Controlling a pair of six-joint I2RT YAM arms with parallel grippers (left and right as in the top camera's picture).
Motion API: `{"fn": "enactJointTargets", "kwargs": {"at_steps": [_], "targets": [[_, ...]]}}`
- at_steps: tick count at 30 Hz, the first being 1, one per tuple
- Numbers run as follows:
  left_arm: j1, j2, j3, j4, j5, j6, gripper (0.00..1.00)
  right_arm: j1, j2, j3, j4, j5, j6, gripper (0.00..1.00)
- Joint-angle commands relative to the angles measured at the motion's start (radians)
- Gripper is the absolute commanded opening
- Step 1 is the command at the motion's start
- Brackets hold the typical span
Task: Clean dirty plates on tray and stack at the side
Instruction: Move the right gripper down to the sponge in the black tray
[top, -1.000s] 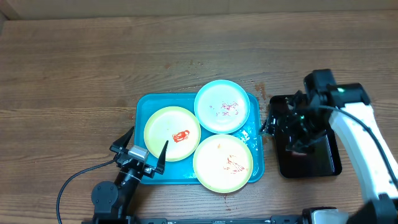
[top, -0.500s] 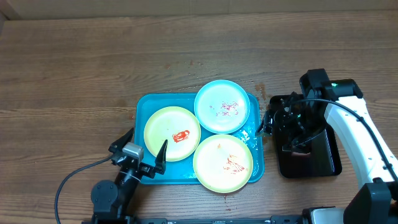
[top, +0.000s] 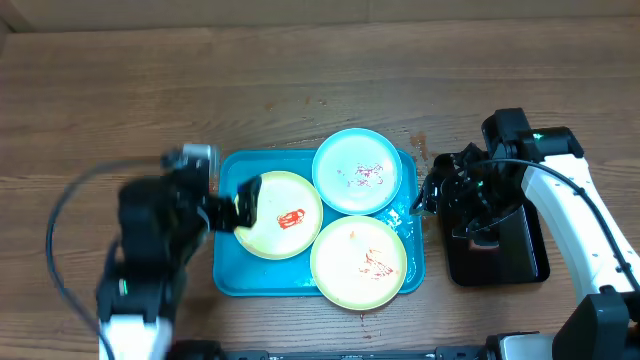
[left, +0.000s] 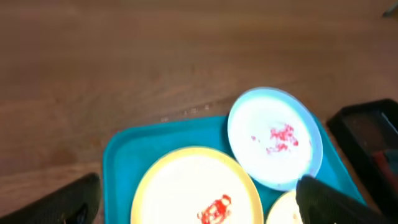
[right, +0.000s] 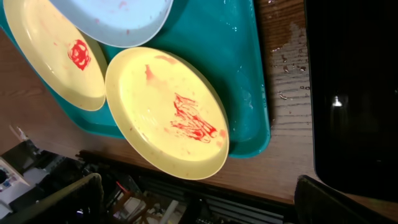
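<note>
Three smeared plates (top: 357, 171) are held in the turquoise tray (top: 228, 272) at mid-frame. The left hand (top: 232, 207), blurred, is spread wide over its left edge; the right hand (top: 433, 197) is spread wide by the black tray (top: 520, 255).

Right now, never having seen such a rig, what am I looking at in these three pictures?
Two robot arms stand at a wooden table. One picture looks down from above; the other two come from cameras on each wrist, the dark shapes in their bottom corners being that arm's fingers. A turquoise tray holds three sauce-smeared plates: a blue plate, a left yellow-green plate and a front yellow-green plate. A black tray lies beside it. The left gripper, blurred, is above the tray's left side; the right gripper is by the black tray. Both are open and hold nothing.
</note>
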Motion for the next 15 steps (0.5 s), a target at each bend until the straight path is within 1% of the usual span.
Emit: {"fn": "enactJointTargets", "kwargs": {"at_steps": [1,4,6,7,11,15], "targets": [[-0.007,0.209,0.189,-0.121,0.026,0.002,1.00,-0.002,-0.007,0.018,0.002,-0.009,-0.008,1.00],[-0.007,0.364,0.320,-0.256,0.022,0.011,1.00,-0.002,-0.007,0.018,0.002,-0.008,-0.008,1.00],[-0.006,0.437,0.364,-0.303,0.023,0.020,1.00,-0.002,-0.007,0.018,0.002,-0.005,-0.008,1.00],[-0.006,0.463,0.373,-0.304,0.030,0.008,1.00,-0.002,-0.007,0.018,0.002,-0.002,-0.008,1.00],[-0.006,0.545,0.375,-0.336,0.085,-0.098,1.00,-0.002,-0.007,0.018,0.014,0.065,-0.006,1.00],[-0.007,0.612,0.375,-0.346,0.118,-0.108,1.00,-0.003,-0.007,0.018,0.037,0.095,0.005,1.00]]}}
